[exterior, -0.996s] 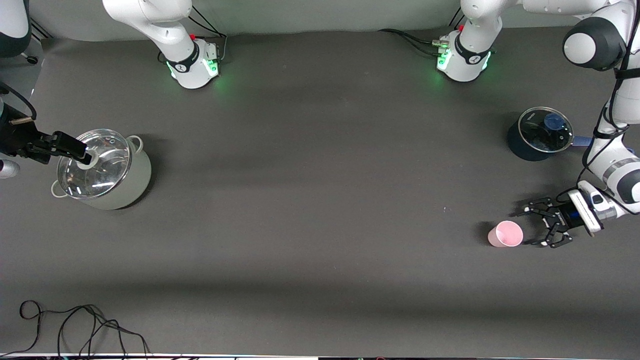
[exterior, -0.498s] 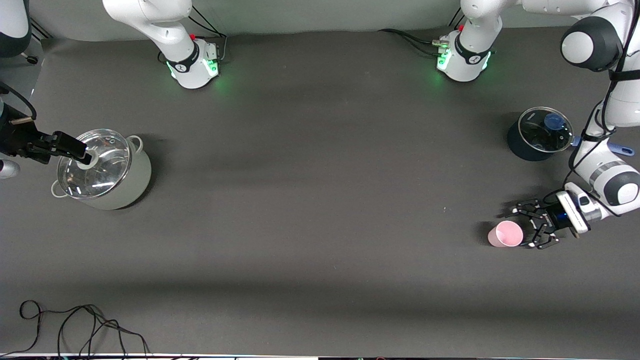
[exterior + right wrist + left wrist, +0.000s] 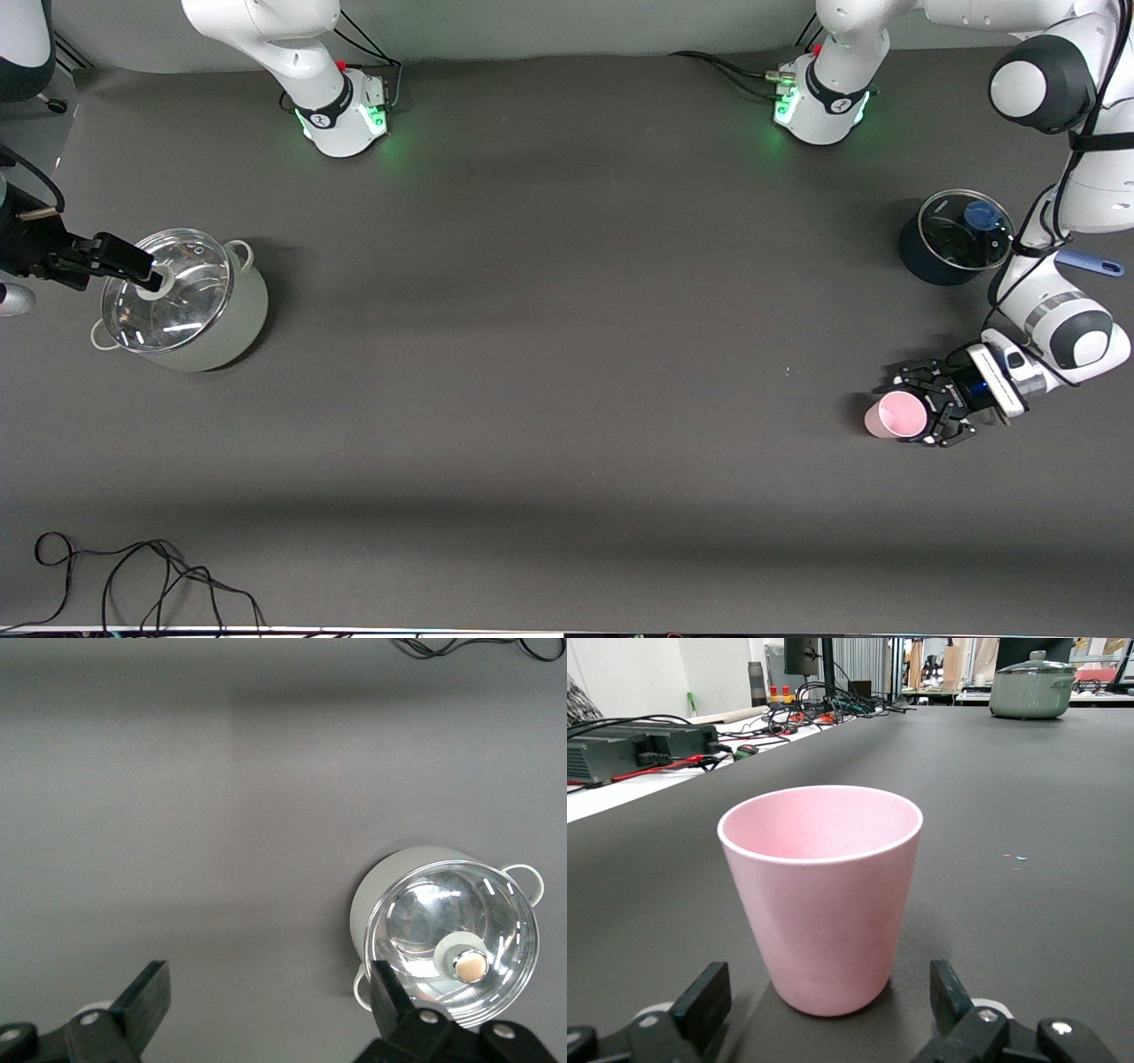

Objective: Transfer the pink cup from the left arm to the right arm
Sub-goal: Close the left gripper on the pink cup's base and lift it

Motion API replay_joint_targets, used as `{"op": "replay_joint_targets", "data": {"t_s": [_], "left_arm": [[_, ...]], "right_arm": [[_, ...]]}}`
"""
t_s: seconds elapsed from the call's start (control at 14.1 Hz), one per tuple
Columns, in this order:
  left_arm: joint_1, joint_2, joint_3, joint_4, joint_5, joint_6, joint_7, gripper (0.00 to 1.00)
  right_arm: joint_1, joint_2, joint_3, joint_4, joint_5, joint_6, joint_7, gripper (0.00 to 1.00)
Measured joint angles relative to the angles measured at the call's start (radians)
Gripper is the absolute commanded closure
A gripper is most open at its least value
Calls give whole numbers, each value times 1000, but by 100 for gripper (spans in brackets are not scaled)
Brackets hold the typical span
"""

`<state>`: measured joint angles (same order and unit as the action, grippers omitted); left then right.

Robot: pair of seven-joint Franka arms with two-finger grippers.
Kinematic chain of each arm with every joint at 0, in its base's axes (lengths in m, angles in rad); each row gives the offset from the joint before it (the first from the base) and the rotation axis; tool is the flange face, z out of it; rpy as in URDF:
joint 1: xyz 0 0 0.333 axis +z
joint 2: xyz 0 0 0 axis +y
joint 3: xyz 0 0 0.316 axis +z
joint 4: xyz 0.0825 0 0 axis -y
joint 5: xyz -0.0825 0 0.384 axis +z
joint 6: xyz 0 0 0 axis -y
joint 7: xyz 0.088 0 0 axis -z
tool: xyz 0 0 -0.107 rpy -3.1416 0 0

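Observation:
The pink cup (image 3: 893, 415) (image 3: 822, 895) stands upright on the table toward the left arm's end, nearer to the front camera than the dark pot. My left gripper (image 3: 920, 408) (image 3: 828, 981) is low at the table, open, with one finger on each side of the cup's base and a gap between each finger and the cup. My right gripper (image 3: 142, 270) (image 3: 266, 992) waits up in the air over the grey-green pot at the right arm's end, open and holding nothing.
A grey-green pot with a glass lid (image 3: 190, 310) (image 3: 443, 939) sits toward the right arm's end. A dark blue pot with a glass lid (image 3: 952, 239) and a blue handle (image 3: 1088, 262) stands beside the left arm. Loose cables (image 3: 133, 576) lie at the table's near edge.
My left gripper has slid toward the pink cup, from just beside it to straddling it. The cup and the right arm have not moved.

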<state>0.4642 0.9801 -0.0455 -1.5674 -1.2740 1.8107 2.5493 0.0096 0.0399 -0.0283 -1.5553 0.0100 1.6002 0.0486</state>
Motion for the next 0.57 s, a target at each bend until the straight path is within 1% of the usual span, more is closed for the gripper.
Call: {"op": "replay_joint_targets", "data": {"t_s": [0.21, 0.28, 0.36, 0.57], "left_arm": [[0, 2, -14, -7, -15, 20, 2, 0], [0, 2, -15, -7, -16, 22, 2, 2], [0, 2, -16, -7, -17, 23, 2, 5], [0, 2, -22, -8, -19, 24, 2, 27]], "right_arm": [[0, 0, 0, 0, 0, -1, 0, 0], [0, 0, 0, 0, 0, -1, 0, 0], [0, 0, 0, 0, 0, -1, 0, 0], [0, 0, 0, 0, 0, -1, 0, 0]]}}
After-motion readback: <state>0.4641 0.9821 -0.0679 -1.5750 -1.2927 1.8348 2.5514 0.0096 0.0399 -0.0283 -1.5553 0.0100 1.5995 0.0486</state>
